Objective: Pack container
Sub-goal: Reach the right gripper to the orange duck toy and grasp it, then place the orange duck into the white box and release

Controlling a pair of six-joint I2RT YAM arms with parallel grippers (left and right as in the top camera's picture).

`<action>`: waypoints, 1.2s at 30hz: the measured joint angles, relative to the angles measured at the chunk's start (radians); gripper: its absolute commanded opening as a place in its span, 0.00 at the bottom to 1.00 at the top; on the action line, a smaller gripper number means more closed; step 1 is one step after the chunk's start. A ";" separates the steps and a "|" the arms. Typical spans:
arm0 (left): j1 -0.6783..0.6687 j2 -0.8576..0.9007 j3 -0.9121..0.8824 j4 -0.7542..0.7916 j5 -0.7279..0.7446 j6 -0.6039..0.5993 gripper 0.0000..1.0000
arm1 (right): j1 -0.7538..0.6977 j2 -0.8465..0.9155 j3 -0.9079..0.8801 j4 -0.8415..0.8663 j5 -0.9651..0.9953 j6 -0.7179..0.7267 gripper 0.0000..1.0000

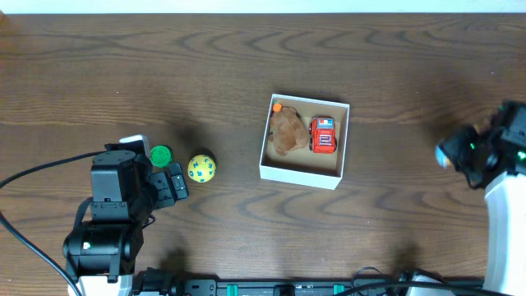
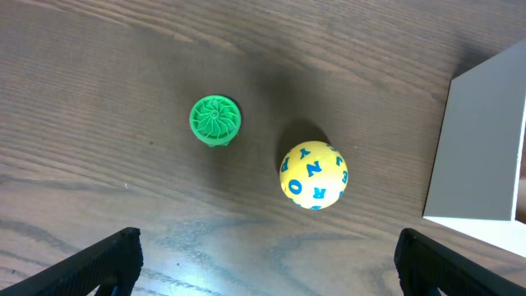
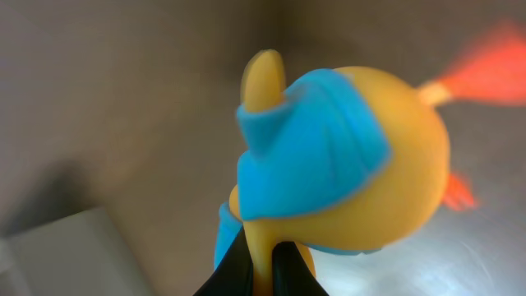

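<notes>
A yellow toy figure [image 3: 345, 156] with a blue patch and orange bits fills the right wrist view, blurred from being so close. The right fingers [image 3: 246, 270] are clenched on a narrow yellow part at its lower edge. From overhead, this arm sits at the far right of the tabletop [image 1: 394, 74], well apart from everything else, with the toy showing only as a small blue and yellow spot at its tip.

The container [image 1: 300, 175], a small square box with white walls and a brown inside, stands upright near the middle of the tabletop. Inside, a brown plush toy [image 1: 286, 131] lies on the left and a red toy car [image 1: 323, 136] just beside it on the right. A small orange piece [image 1: 278, 106] shows at the back left corner by the plush.

The left fingers [image 1: 174, 183] are released and hold nothing. In the left wrist view, their dark fingertips [image 2: 103, 261] sit far apart at the two bottom corners. Ahead of them on the wood rest a green ribbed disc [image 2: 215, 119] and a yellow ball [image 2: 313, 174] with blue letters, near each other but not touching. The ball lies between the disc and the container's white wall.
</notes>
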 measured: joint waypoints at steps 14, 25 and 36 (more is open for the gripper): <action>0.000 0.000 0.000 -0.002 0.000 0.000 0.98 | 0.772 -0.007 0.073 0.031 0.060 -0.046 0.11; 0.000 0.000 0.000 -0.002 0.000 0.000 0.98 | 0.958 0.321 0.071 0.118 0.096 0.184 0.25; 0.000 0.000 0.000 -0.002 0.000 0.000 0.98 | 0.966 0.388 0.071 0.166 0.100 0.239 0.75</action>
